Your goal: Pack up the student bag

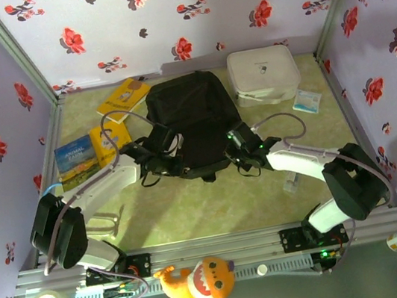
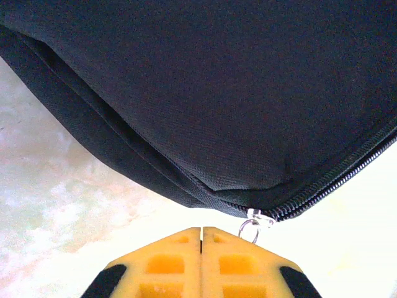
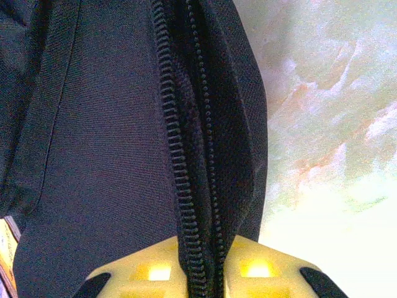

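Status: early. Bag [image 1: 187, 117] lies flat mid-surface toward the far side, between the two arms. Books [image 1: 77, 159] sit left of it, white case [image 1: 262, 74] far right, small packet [image 1: 306, 102] to the right, all lying out on the surface [image 1: 215, 207]. My read: this is the open-the-bag step and all the loading is yet to come. I can't tell what, if anything, is inside. Left gripper [image 1: 158, 151] is at the bag's near-left edge, right gripper [image 1: 238, 145] at its near-right edge. The top view gives the layout and what's left to pack, but it's too coarse for the jaws or the zip. The left wrist view adds that detail: left gripper [image 2: 201, 231] has its jaws pressed together with nothing visible between them. The zip pull [image 2: 253, 223] ring sits just beside the tip, right of the seam, so I can't call it caught. The zip [image 2: 335, 180] runs open from the slider rightward. Left of the slider the fabric folds, and I can't tell if it's open there. In the right wrist view, right gripper [image 3: 201, 245] has its jaws pinching the bag's zip edge. Two rows of teeth run up from between the pads, and they look parted, though I'm not certain.
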